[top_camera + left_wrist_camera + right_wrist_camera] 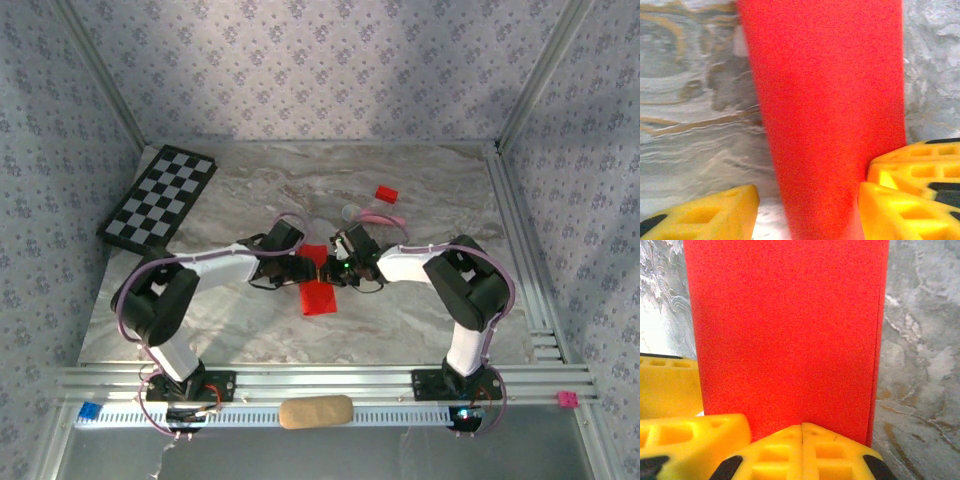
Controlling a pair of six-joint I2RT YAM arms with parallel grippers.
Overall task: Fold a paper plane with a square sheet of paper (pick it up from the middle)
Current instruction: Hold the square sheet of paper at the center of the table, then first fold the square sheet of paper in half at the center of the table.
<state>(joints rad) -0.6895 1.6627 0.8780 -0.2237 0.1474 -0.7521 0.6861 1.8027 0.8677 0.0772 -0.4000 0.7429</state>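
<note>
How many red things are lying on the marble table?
2. The red paper lies at the middle of the table; the small red block lies farther back, toward the right. More could be hidden from view.

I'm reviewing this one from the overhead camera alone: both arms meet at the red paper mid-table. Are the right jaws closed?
Observer: Yes, the right jaws are shut; their yellow fingertips meet over the middle of the red paper.
Operator: And the left jaws?
Observer: Open, with one fingertip on each side of the paper.
Operator: Is the paper folded?
Observer: It looks so: a second layer's edge runs along one side, seen from the right wrist.
</note>
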